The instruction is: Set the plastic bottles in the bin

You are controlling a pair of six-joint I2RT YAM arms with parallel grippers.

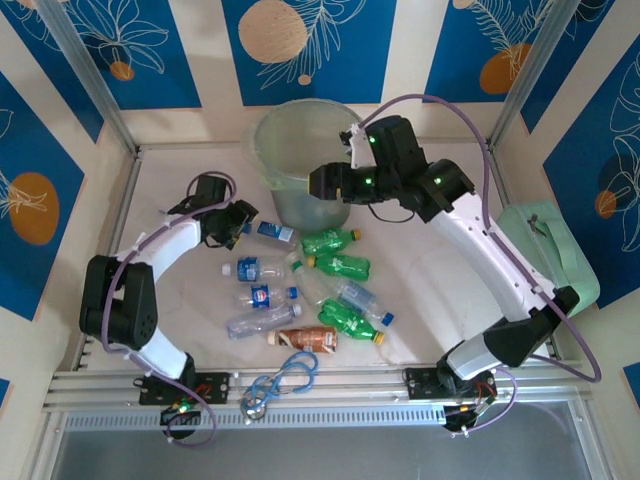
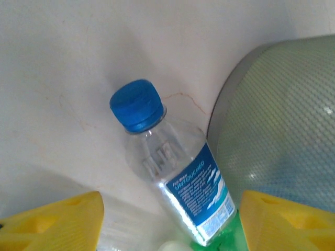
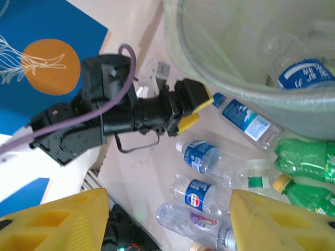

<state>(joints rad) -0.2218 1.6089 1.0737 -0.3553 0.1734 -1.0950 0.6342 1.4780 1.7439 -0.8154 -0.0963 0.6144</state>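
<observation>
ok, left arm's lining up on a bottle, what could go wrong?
1. The blue-capped bottle lies close to the bin wall; closing, the jaws of the left gripper could clip the bin and shove it.
2. A green bottle crowds its base, so the jaws may catch both or squirt it out.
3. The right gripper hangs open at the bin's near rim; the left gripper's trip there could collide with it.
</observation>
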